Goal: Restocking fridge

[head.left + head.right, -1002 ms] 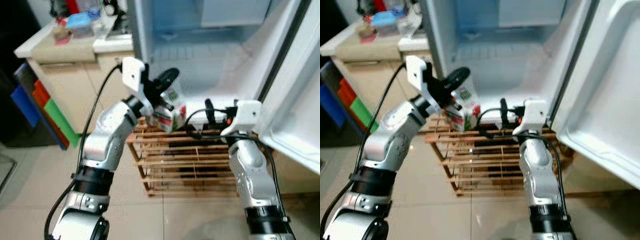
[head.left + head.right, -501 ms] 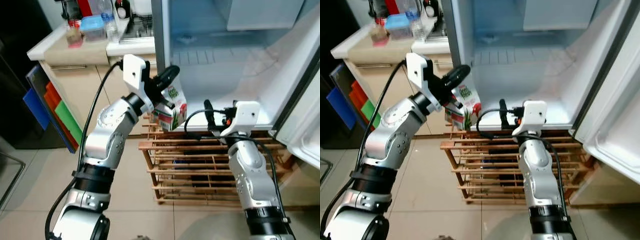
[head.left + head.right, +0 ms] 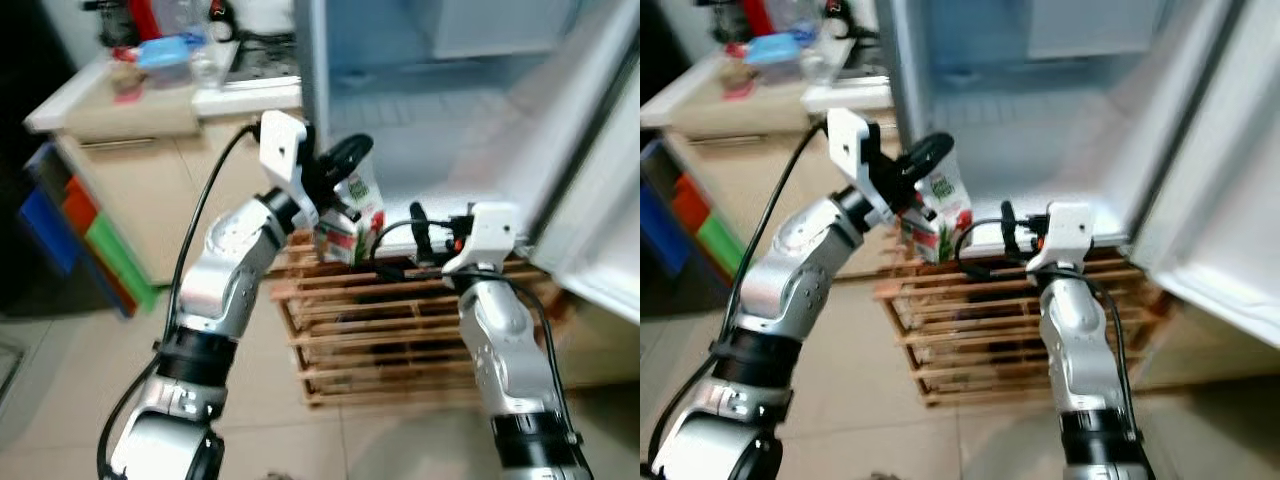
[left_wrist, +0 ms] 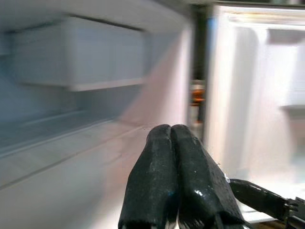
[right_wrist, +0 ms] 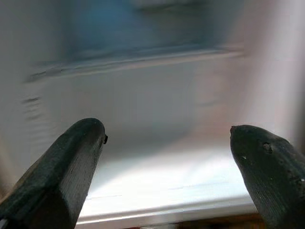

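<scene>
Beyond both arms stood the open fridge (image 3: 450, 120), its lower shelf (image 3: 1040, 160) bare, with a wooden rack (image 3: 400, 320) on the floor beneath and a cluttered bench (image 3: 120, 95) off to the left. The left end effector (image 3: 335, 170) was clamped on the top of a juice carton (image 3: 355, 212), which hung roughly upright just before the fridge's front edge; the shelf lay ahead of it and lower than the end effector. The right end effector (image 5: 167, 162) was held wide and empty, pointing at the same shelf. Judging by this, the left arm must carry the carton forward.
</scene>
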`<state>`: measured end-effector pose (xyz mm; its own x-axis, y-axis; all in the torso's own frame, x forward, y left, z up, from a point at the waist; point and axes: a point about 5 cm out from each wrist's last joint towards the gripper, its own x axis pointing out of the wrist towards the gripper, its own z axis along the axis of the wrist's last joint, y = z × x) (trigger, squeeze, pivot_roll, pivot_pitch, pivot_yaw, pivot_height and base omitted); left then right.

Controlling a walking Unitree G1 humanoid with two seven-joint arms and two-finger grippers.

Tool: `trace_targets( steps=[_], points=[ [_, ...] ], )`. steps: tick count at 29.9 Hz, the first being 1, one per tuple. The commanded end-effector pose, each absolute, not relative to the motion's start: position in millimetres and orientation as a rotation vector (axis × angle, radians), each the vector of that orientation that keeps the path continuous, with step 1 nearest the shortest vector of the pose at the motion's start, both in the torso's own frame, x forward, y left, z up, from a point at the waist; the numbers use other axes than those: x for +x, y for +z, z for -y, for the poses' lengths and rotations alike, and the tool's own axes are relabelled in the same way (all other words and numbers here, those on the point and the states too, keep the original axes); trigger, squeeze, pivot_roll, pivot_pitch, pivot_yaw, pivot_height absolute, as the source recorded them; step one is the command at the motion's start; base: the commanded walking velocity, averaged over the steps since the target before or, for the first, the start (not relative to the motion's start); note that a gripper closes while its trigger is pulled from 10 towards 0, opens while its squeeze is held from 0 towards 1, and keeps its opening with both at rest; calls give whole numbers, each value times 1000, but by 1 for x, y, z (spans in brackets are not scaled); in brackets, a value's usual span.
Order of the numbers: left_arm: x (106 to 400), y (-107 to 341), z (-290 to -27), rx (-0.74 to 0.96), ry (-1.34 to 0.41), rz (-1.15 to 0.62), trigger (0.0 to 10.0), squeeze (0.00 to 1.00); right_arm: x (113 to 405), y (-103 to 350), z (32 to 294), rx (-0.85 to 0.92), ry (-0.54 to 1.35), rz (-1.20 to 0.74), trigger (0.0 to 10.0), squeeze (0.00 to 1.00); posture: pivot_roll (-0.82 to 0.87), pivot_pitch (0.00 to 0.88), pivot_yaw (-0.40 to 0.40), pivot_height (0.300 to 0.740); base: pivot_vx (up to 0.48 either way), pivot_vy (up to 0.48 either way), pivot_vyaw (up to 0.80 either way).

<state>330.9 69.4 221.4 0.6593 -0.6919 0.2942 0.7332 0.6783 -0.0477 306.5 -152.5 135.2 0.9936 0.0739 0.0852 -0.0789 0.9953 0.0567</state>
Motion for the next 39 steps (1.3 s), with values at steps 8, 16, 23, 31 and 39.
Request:
trace_targets(
  steps=[8, 16, 23, 31, 39],
  points=[
    [331, 224, -65, -174, -845, 261, 10000, 0, 306, 138, 156, 53, 65, 105, 10000, 0, -163, 0, 124, 740, 0, 0, 0],
    [328, 224, -62, -157, -880, 270, 10000, 0, 304, 145, 157, 82, 50, 154, 10000, 0, -167, 0, 128, 740, 420, 0, 0],
    [327, 223, -60, -176, -885, 259, 10000, 0, 304, 143, 156, 70, 58, 139, 10000, 0, -166, 0, 123, 740, 480, 0, 0],
    [326, 223, -61, -196, -879, 274, 10000, 0, 303, 142, 155, 70, 66, 137, 10000, 0, -165, 0, 120, 740, 480, 0, 0],
    [337, 219, -62, -127, -803, 242, 10000, 0, 303, 141, 155, 71, 67, 133, 10000, 0, -157, 0, 119, 740, 120, 0, 0]
  ],
)
